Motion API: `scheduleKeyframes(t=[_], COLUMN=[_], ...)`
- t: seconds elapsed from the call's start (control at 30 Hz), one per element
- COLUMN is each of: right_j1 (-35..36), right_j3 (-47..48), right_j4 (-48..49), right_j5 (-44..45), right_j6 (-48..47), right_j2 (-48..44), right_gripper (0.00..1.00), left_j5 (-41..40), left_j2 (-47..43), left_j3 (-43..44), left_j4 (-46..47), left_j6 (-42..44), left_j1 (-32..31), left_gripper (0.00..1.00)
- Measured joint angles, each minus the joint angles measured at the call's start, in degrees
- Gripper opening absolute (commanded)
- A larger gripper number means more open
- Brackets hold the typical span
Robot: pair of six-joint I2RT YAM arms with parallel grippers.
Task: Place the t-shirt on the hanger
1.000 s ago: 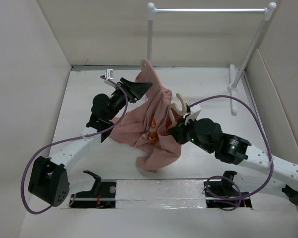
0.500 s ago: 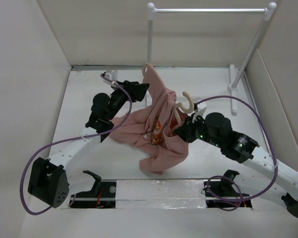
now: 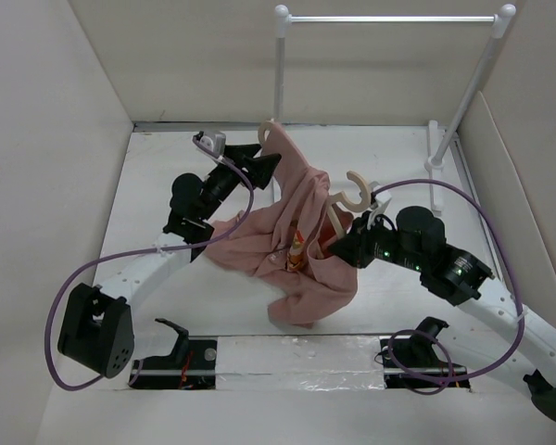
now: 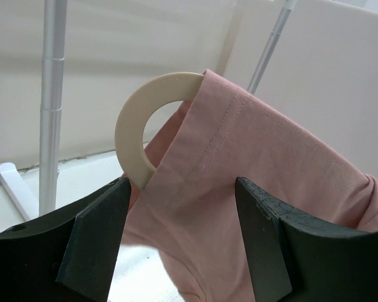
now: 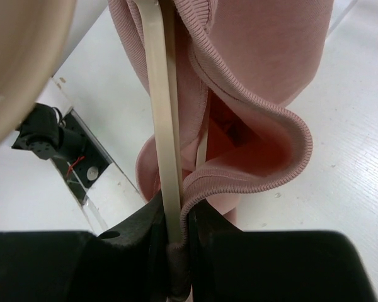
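The t-shirt (image 3: 296, 250) hangs bunched above the middle of the bench (image 3: 157, 176), lifted between the two arms, with its lower folds trailing toward the near edge. A small orange mark shows among the folds. The hanger (image 5: 166, 126) runs up through the cloth. In the top view its hook (image 3: 361, 190) stands clear of the shirt on the right side, and one rounded shoulder pokes out of the cloth at the far, upper end.

The right end effector (image 5: 174, 207) sits at the shirt's right edge, just below the hook. Its fingers are closed tight on the hanger's thin bar, with the ribbed neck opening of the shirt curling right beside them.

The left end effector (image 4: 181, 185) is at the far, upper end of the shirt. Its fingers (image 4: 94, 239) are spread wide. The stitched hem of the pink cloth and the hanger's rounded shoulder lie between and just beyond the tips, and the cloth is not pinched. The shoulder's curve meets the inner edge of the left-hand finger.

Behind everything stands the white rail stand (image 3: 389, 19), well apart from the shirt, at the far side of the bench.
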Motion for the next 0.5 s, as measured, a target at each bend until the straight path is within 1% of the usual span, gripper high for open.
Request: scheduleKeyframes(t=[0.07, 0.17, 0.2, 0.23, 0.3, 0.43, 0.47, 0.5], right_j1=[0.0, 0.0, 0.0, 0.0, 0.0, -0.5, -0.76, -1.07], right_j3=[0.0, 0.0, 0.0, 0.0, 0.0, 0.0, 0.0, 0.0], right_j4=[0.0, -0.02, -0.02, -0.02, -0.02, -0.02, -0.02, -0.02], right_j5=[-0.44, -0.52, -0.59, -0.63, -0.63, -0.7, -0.79, -0.87], right_j6=[-0.02, -0.02, -0.04, -0.02, -0.17, -0.37, -0.39, -0.42], right_j2=[0.0, 0.0, 0.02, 0.09, 0.24, 0.42, 0.46, 0.46], right_gripper=[0.0, 0.0, 0.0, 0.0, 0.0, 0.0, 0.0, 0.0], left_j5=[0.7, 1.86, 2.12, 2.32, 2.56, 2.78, 2.75, 2.82], left_j2=[0.96, 2.54, 2.99, 3.32, 3.61, 3.65, 3.65, 3.65], left_j3=[0.72, 0.83, 0.83, 0.83, 0.83, 0.83, 0.83, 0.83], left_j4=[0.24, 0.96, 1.09, 1.16, 1.11, 1.27, 1.27, 1.31], left_j6=[0.13, -0.35, -0.61, -0.9, -1.16, -1.66, -1.73, -1.86], left_j1=[0.0, 0.31, 0.35, 0.35, 0.5, 0.74, 0.74, 0.79], left_gripper=[0.62, 0.5, 0.39, 0.36, 0.35, 0.35, 0.37, 0.43])
